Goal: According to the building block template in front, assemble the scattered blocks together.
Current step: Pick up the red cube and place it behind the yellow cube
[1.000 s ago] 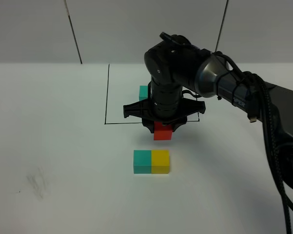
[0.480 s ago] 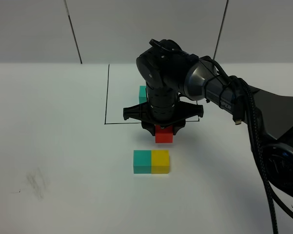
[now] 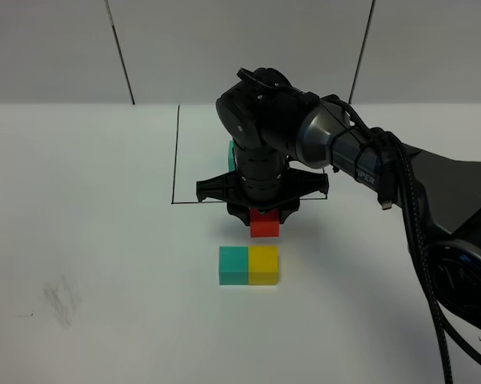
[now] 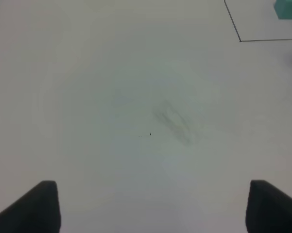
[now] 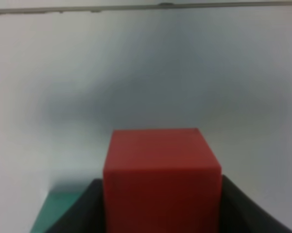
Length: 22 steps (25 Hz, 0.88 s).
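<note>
My right gripper (image 3: 265, 219) is shut on the red cube (image 3: 265, 227) and holds it just behind the yellow cube (image 3: 263, 265). The yellow cube sits against the teal cube (image 3: 233, 265) on the white table. In the right wrist view the red cube (image 5: 160, 177) fills the space between the dark fingers (image 5: 243, 211), with a teal cube's corner (image 5: 56, 216) below it. The template's black outline (image 3: 175, 156) lies behind; only its teal cube (image 3: 233, 152) shows, the rest is hidden by the arm. My left gripper (image 4: 155, 208) is open and empty over bare table.
The right arm (image 3: 360, 152) and its cables (image 3: 432, 264) reach in from the right across the middle. A faint grey smudge (image 3: 60, 300) marks the table at front left, also in the left wrist view (image 4: 174, 121). The outline's corner (image 4: 240, 40) and template teal cube (image 4: 287, 8) show there.
My right gripper has moved forward and slightly left with the red cube, closer to the teal and yellow pair. The pair has not moved.
</note>
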### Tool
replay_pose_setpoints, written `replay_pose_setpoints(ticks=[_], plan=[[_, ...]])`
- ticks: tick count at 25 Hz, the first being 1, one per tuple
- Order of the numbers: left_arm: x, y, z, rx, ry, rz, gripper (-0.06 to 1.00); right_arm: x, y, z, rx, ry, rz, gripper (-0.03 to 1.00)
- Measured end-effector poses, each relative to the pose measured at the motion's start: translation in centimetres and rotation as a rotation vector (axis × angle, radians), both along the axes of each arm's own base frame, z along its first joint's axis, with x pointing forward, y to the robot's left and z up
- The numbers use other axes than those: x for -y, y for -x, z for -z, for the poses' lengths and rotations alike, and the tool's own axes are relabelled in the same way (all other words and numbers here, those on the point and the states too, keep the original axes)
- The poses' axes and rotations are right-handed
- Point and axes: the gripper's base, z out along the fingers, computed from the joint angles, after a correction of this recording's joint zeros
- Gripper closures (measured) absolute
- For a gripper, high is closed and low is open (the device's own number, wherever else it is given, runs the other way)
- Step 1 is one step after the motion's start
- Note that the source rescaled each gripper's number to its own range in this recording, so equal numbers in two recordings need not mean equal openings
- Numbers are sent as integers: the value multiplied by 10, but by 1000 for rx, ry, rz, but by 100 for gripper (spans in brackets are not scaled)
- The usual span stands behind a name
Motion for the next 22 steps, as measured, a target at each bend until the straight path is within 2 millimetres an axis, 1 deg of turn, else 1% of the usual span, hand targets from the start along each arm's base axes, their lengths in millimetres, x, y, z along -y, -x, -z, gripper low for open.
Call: replay_pose_setpoints(ticks=[7,13,18,22], plan=[[0,0,0,0,0,0,24,0,0,1,-1,2,2,78],[0,0,0,0,0,0,24,-3,2,8,-10,14,-6,78],[0,0,0,0,0,0,24,-7,6,8,-10,14,-16,78],[0,0,0,0,0,0,24,-7,6,8,-7,17,-17,78]])
